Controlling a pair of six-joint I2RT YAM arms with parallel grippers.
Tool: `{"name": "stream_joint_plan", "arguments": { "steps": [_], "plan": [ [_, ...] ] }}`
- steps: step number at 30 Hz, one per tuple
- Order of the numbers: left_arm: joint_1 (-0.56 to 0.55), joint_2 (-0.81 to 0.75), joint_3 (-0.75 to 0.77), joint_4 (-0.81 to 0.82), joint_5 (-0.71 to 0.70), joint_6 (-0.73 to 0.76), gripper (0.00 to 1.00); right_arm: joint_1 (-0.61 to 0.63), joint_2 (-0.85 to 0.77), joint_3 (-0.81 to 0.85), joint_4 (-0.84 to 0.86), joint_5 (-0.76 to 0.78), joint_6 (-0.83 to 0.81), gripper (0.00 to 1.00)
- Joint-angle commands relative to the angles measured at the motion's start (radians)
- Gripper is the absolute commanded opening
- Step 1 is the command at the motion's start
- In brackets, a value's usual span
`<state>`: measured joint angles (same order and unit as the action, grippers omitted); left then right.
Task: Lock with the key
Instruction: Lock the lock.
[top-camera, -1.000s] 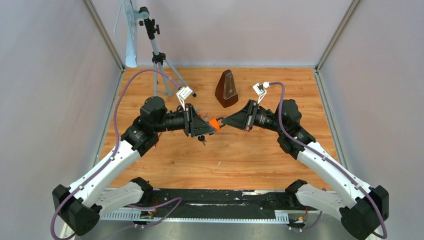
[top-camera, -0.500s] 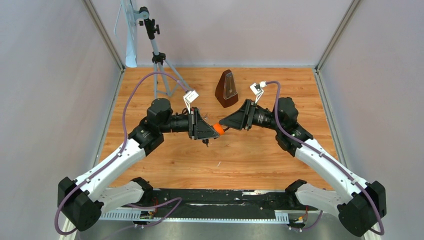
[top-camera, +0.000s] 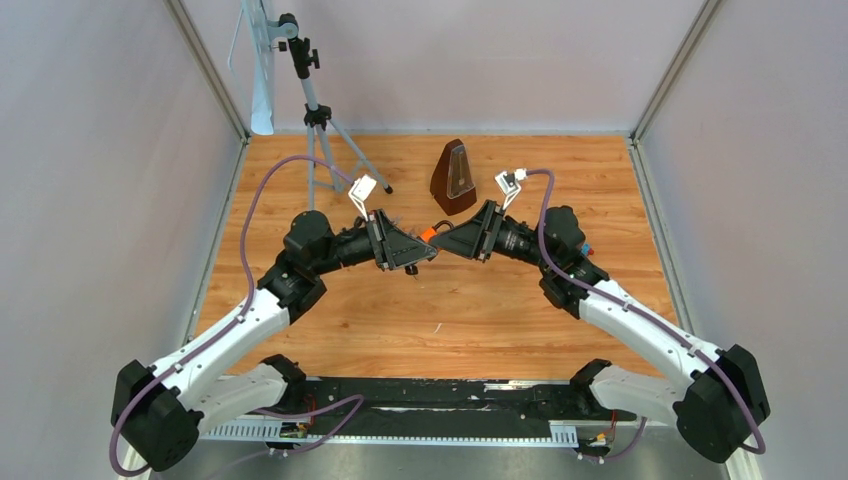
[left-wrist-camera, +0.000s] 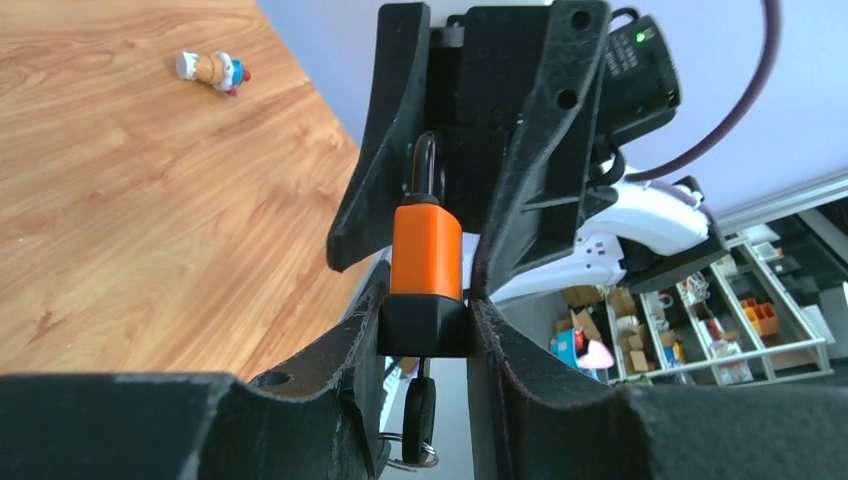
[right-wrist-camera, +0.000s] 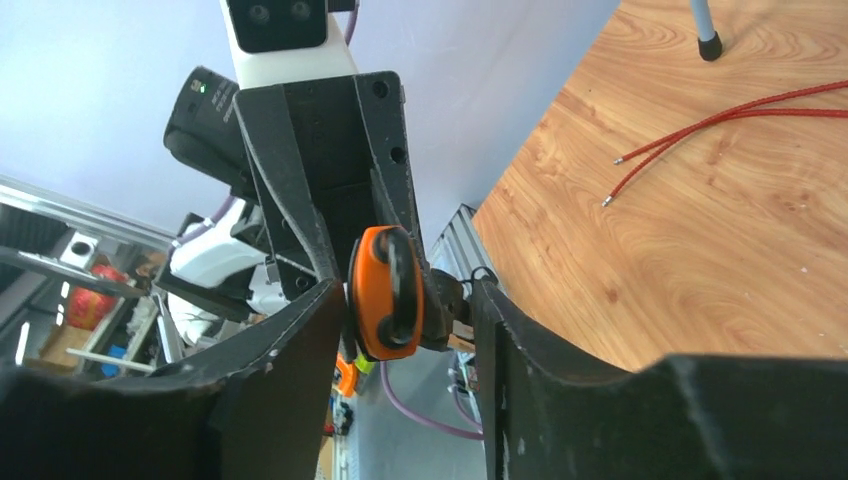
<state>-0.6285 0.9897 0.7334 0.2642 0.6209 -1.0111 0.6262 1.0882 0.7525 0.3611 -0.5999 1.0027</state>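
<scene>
Pinching the orange padlock (left-wrist-camera: 427, 250) by its black lower block with the left gripper (left-wrist-camera: 427, 312), narrowed tight against both sides of that block. Holding it in mid-air above the wooden table (top-camera: 480, 310), about midway between the 2 arms, with the shackle (left-wrist-camera: 425, 165) toward the right gripper (right-wrist-camera: 405, 292). Straddling the shackle end with that right gripper, spread wide, with 1 finger just beside the orange body and the other apart from it; gripping nothing, by the look of it. Dangling the key (left-wrist-camera: 420, 410) and its ring (left-wrist-camera: 405, 462) below the lock's underside, seemingly seated in the keyway, though hard to confirm.

Judging the padlock as small, rigid and dense for its size: no risk of crushing, but smooth faces likely sliding under a twist. Favouring the flat sides of the body for holding, and the flat bow of the key for turning. Expecting the key to be thin, loose and prone to swinging, so needing a square pinch across its bow.

Noting, well apart from the lock: a brown metronome (top-camera: 454, 178) behind the grippers, a tripod (top-camera: 318, 120) at the far left, a small toy figure (left-wrist-camera: 212, 70) and thin red wires (right-wrist-camera: 720, 125) lying on the wood. Seeing nothing between the right gripper and the lock; finding only the left fingers themselves crowding the key from either side.
</scene>
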Motion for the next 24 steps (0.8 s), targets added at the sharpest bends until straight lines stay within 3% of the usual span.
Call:
{"name": "stream_joint_plan", "arguments": {
  "steps": [1, 6, 14, 17, 19, 20, 22, 23, 24],
  "plan": [
    [-0.002, -0.045, -0.013, 0.188, -0.068, -0.086, 0.0, 0.024, 0.001, -0.012, 0.158, 0.101, 0.07, 0.47],
    [-0.003, -0.044, -0.043, 0.255, -0.075, -0.127, 0.0, 0.041, -0.001, -0.006, 0.133, 0.17, 0.075, 0.35],
    [-0.004, -0.024, -0.047, 0.282, -0.071, -0.148, 0.0, 0.057, 0.033, 0.006, 0.155, 0.163, 0.08, 0.33],
    [-0.003, -0.021, -0.048, 0.284, -0.071, -0.151, 0.0, 0.059, 0.049, 0.011, 0.173, 0.13, 0.093, 0.21],
    [-0.003, -0.021, -0.049, 0.281, -0.069, -0.151, 0.0, 0.059, 0.055, 0.013, 0.181, 0.116, 0.104, 0.07],
    [-0.003, -0.022, -0.049, 0.276, -0.068, -0.151, 0.03, 0.059, 0.053, 0.012, 0.18, 0.116, 0.109, 0.01],
    [-0.002, -0.026, -0.047, 0.256, -0.067, -0.142, 0.23, 0.058, 0.043, 0.011, 0.173, 0.129, 0.112, 0.0],
    [-0.002, -0.035, -0.047, 0.245, -0.068, -0.128, 0.44, 0.058, 0.035, 0.011, 0.16, 0.141, 0.107, 0.0],
    [-0.002, -0.041, -0.046, 0.217, -0.069, -0.119, 0.53, 0.058, 0.022, 0.013, 0.138, 0.156, 0.101, 0.0]
  ]
}}
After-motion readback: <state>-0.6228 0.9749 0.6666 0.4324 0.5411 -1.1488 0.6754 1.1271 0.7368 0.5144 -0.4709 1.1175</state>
